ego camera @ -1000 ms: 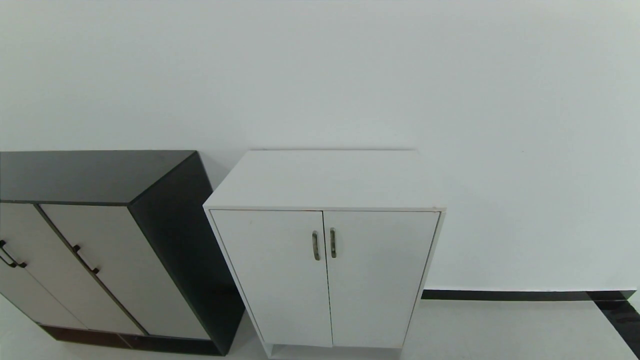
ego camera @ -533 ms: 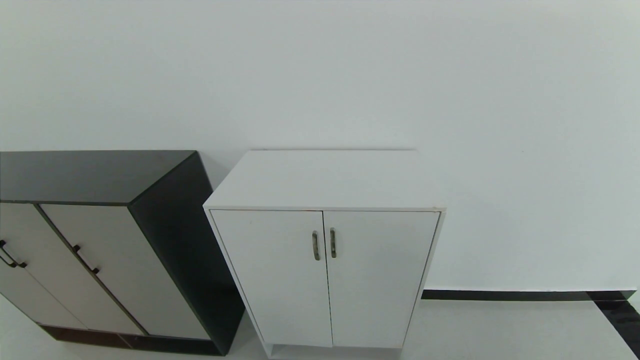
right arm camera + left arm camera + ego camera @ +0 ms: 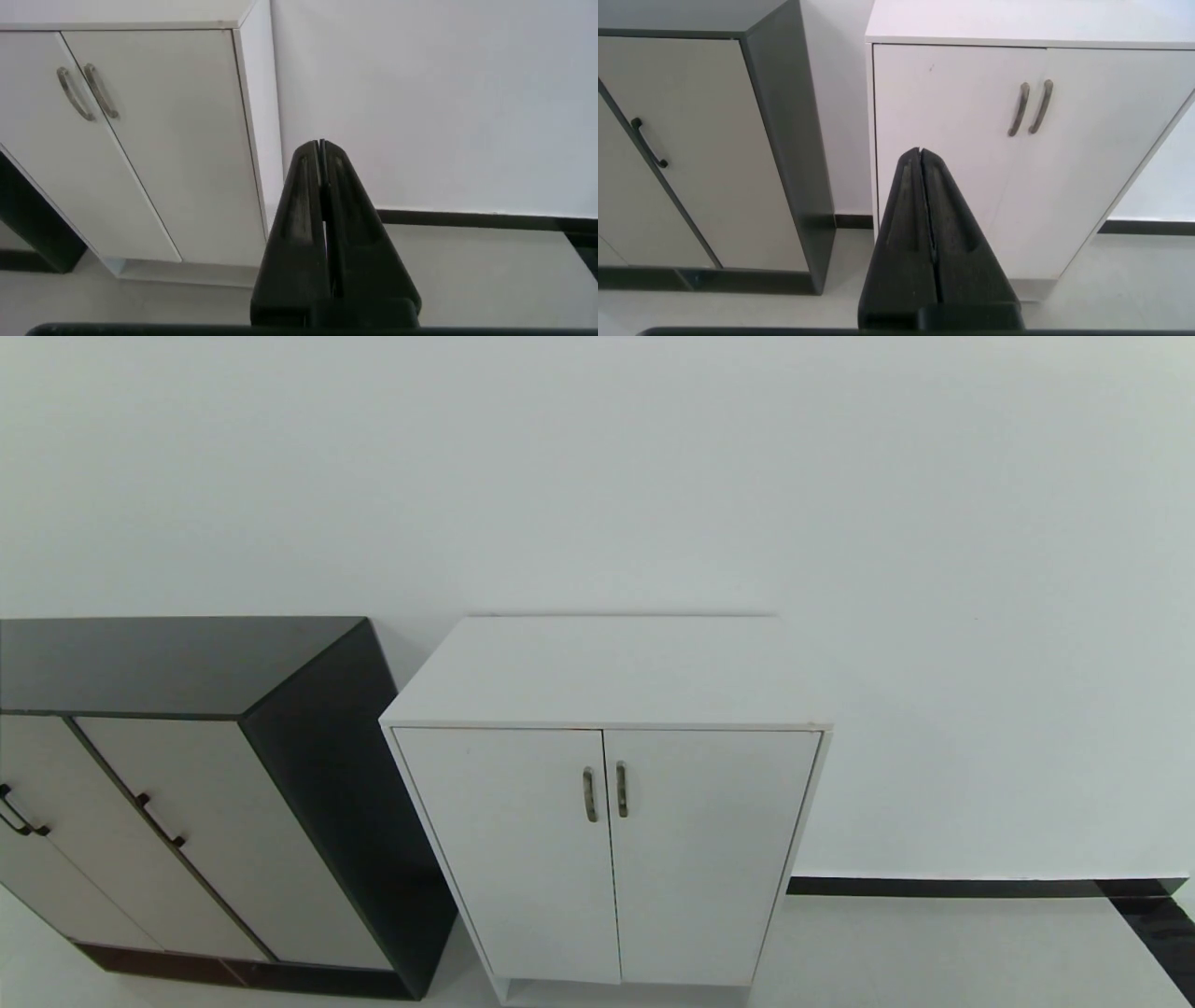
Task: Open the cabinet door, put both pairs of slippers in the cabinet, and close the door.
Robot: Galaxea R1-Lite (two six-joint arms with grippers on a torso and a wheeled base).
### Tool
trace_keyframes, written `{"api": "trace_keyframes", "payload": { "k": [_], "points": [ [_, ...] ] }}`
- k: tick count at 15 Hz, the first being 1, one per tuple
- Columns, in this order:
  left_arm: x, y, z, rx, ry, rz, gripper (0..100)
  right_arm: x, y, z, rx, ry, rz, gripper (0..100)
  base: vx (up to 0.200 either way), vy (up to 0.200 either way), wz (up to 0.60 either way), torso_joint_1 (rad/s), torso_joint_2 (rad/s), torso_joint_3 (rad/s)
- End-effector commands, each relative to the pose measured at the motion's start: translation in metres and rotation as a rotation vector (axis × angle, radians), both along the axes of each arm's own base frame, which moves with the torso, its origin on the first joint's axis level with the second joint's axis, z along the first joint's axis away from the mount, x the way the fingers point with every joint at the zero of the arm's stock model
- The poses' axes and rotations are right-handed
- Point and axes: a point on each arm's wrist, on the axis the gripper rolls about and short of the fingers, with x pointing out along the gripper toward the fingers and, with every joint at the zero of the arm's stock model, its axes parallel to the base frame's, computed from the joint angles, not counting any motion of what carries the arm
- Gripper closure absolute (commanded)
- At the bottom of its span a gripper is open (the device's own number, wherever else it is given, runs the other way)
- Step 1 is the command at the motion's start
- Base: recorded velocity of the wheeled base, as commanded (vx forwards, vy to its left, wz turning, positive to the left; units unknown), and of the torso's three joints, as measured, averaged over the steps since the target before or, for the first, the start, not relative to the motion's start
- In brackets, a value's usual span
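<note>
Right now your left gripper (image 3: 921,161) and right gripper (image 3: 321,151) are both clenched on nothing, facing the white cabinet (image 3: 607,677). Its two doors (image 3: 523,868) are closed. A dark cabinet (image 3: 317,784) stands just beside it.

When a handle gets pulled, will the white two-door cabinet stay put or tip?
Probably stays put: the white two-door cabinet stands broad-based on the floor by the wall. Its slim curved metal handles look rigid but smooth, so a grip may slip.

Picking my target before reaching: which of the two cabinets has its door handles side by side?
The white cabinet, right of the black-framed cabinet; its handles meet at the centre seam.
</note>
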Motion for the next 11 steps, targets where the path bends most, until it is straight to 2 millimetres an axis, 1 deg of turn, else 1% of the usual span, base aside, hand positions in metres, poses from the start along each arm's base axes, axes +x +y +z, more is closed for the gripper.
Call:
{"api": "trace_keyframes", "payload": {
  "k": [1, 11],
  "points": [
    [0.0000, 0.0000, 0.0000, 0.000, 0.000, 0.001, 100, 0.0001, 0.0000, -0.0002, 0.000, 0.003, 0.001, 100, 0.000, 0.000, 0.00, 0.000, 0.00, 0.000],
    [0.0000, 0.0000, 0.0000, 0.000, 0.000, 0.001, 100, 0.0001, 0.0000, -0.0002, -0.001, 0.003, 0.001, 100, 0.000, 0.000, 0.00, 0.000, 0.00, 0.000]
  ]
}}
